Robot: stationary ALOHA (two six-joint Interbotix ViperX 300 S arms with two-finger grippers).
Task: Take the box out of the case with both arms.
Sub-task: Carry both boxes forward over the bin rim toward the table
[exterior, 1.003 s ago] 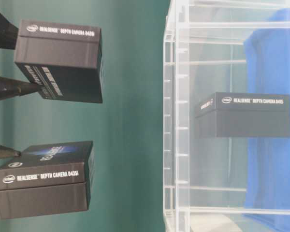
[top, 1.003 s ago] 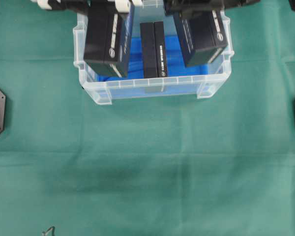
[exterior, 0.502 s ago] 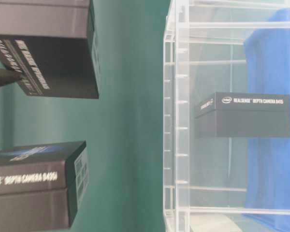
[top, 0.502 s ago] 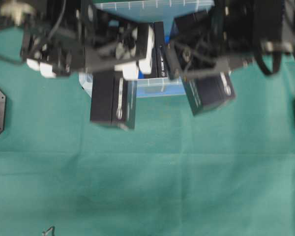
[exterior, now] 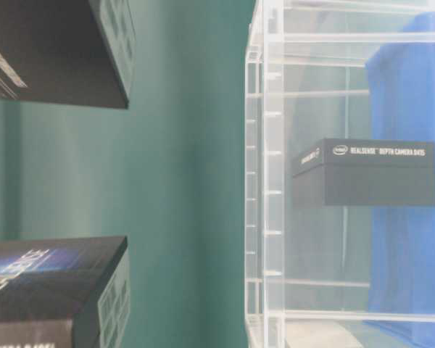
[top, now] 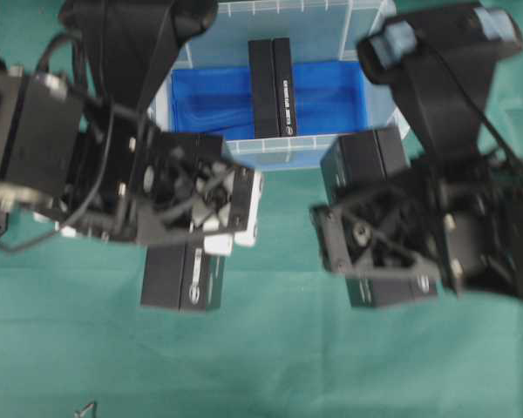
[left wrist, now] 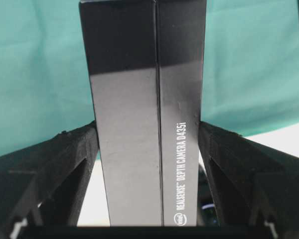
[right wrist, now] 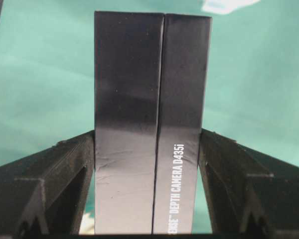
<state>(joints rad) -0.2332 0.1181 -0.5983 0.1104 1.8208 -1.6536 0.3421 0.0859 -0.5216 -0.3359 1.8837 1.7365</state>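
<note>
Wrist views show each gripper — left gripper [left wrist: 148, 149], right gripper [right wrist: 147, 149] — clamping a black box; overhead, a third box [top: 271, 87] remains inside the case [top: 366, 26].

1 black box [top: 271, 85] upright in clear case [top: 366, 35]; 2 boxes [top: 181, 277] outside.

L end effector [left wrist: 148, 144] & R end effector [right wrist: 148, 149] both clamped, pointing down.

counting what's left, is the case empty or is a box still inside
Not empty: one black box stands on the blue sheet inside the case; two other boxes are held outside it.
</note>
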